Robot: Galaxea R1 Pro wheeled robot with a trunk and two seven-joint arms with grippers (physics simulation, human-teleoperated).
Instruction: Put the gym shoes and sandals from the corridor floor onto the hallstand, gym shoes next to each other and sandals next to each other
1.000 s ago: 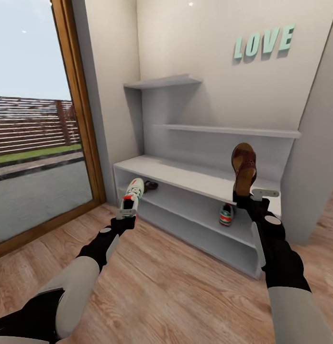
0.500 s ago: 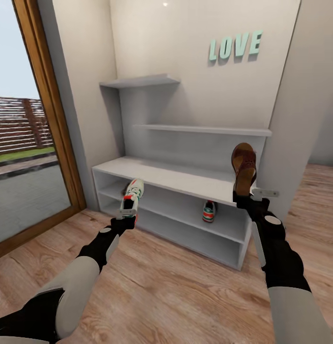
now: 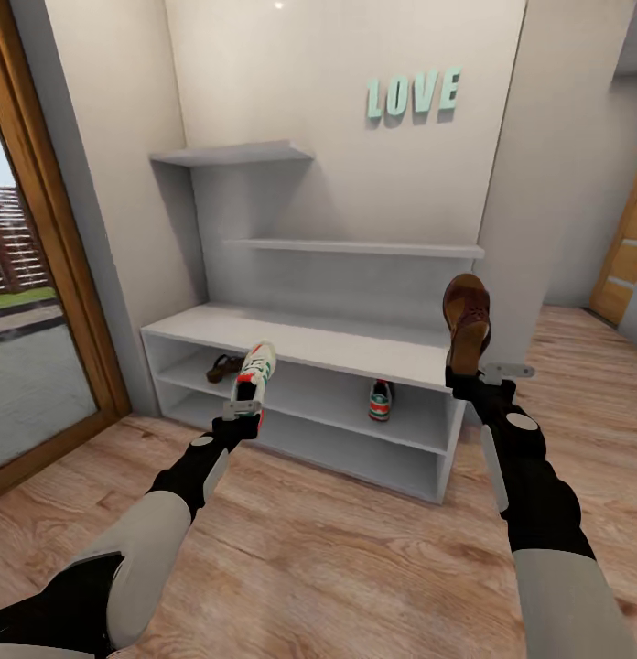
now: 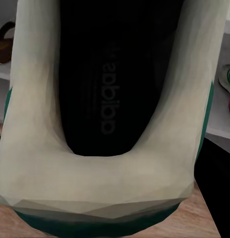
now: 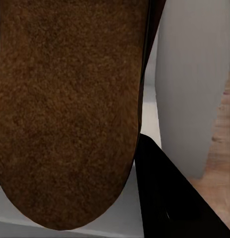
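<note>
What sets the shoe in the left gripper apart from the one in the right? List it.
The gym shoe in the left gripper is white with green stripes and red-orange accents; the sandal in the right gripper is dark brown. The gym shoe hangs low before the hallstand's open shelf slots; the sandal stands higher, above its bench top. Both are held at one end, pointing up.

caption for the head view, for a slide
Left tool holds a gym shoe, right tool a sandal, facing the hallstand.

Brown sandal point(image 5: 65, 109) sole close up, pale grey hallstand point(image 5: 189, 89) panel beside it
</note>
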